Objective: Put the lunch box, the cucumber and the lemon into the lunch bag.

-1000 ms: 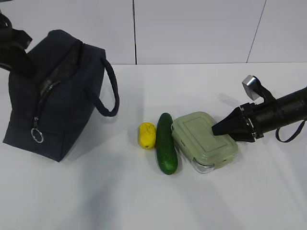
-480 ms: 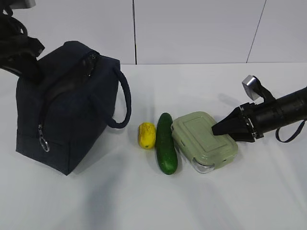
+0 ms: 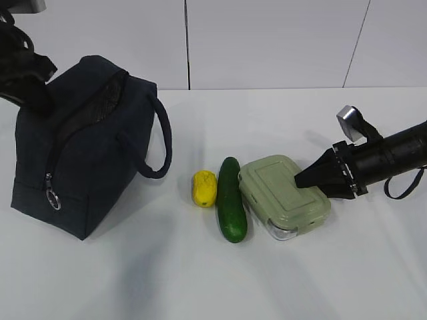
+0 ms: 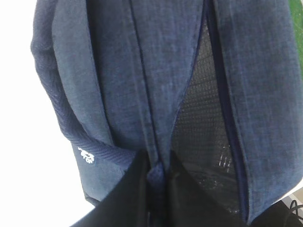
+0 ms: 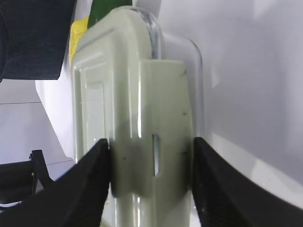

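- Pinching the lunch bag's zipper edge at upper left, the left gripper is pressed together.
- Right gripper clamps the lunch box at centre right.

Exterior camera faces me, slanting down over table; my wrist cameras close up: left on lunch bag, right on lunch box, both shared with exterior.

Right arm: matte black tube w/ a ribbed collar, tapering to a black wedge-shaped gripper. Silver-grey cam block on top, thin black cable loop behind. Left arm: black, mostly cut off at frame edge; finger pads plain black.
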You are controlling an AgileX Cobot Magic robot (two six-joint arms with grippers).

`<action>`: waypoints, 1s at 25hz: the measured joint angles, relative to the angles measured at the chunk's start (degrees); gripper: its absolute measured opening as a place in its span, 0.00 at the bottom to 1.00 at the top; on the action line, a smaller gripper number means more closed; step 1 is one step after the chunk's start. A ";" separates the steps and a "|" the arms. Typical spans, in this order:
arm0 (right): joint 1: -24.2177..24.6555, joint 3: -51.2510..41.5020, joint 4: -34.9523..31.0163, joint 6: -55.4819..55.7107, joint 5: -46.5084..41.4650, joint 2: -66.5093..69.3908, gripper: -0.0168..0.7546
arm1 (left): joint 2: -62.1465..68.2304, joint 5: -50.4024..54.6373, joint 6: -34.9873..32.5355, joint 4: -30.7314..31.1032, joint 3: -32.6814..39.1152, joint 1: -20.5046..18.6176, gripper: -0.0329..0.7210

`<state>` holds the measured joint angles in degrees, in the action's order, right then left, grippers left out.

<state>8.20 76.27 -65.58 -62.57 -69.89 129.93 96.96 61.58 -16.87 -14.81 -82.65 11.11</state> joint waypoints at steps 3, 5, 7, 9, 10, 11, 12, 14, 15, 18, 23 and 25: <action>0.00 0.00 0.00 0.47 0.00 0.00 0.54 | 0.00 0.00 0.00 0.00 0.00 0.00 0.07; 0.00 0.00 0.00 0.58 0.00 0.00 0.53 | 0.00 0.00 0.00 0.00 0.00 0.00 0.07; 0.00 0.00 0.00 0.58 0.00 0.00 0.52 | 0.00 0.00 0.00 0.05 0.00 0.00 0.07; 0.00 0.00 0.00 0.58 0.00 0.00 0.51 | 0.00 0.00 0.00 0.05 0.00 0.00 0.07; 0.00 0.00 0.00 0.58 0.00 0.00 0.51 | 0.00 0.00 0.00 0.14 0.00 0.00 0.07; 0.00 0.00 0.00 0.68 0.00 0.00 0.50 | 0.00 0.00 0.00 0.14 0.00 0.00 0.07; 0.00 0.13 0.00 0.69 0.00 0.00 0.50 | 0.00 0.00 0.00 0.14 0.00 0.00 0.07; 0.00 0.76 0.12 1.03 0.00 0.00 0.49 | 0.00 0.00 0.00 0.14 0.00 0.00 0.07; 0.00 1.07 0.21 1.25 0.27 -0.11 0.49 | 0.00 0.00 0.00 0.14 0.00 0.00 0.07; 0.00 2.13 0.74 2.11 1.00 -0.74 0.49 | 0.00 0.00 0.00 0.14 0.00 0.00 0.07; 0.00 3.69 1.62 3.65 3.87 -2.78 0.49 | 0.00 0.00 0.00 0.14 0.00 0.00 0.07; 0.00 3.71 0.70 3.79 4.41 -3.61 0.49 | 0.00 0.00 0.00 0.14 0.00 0.00 0.07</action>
<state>8.20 79.98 -64.88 -58.79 -65.48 126.32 96.96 61.58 -16.87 -14.67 -82.65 11.11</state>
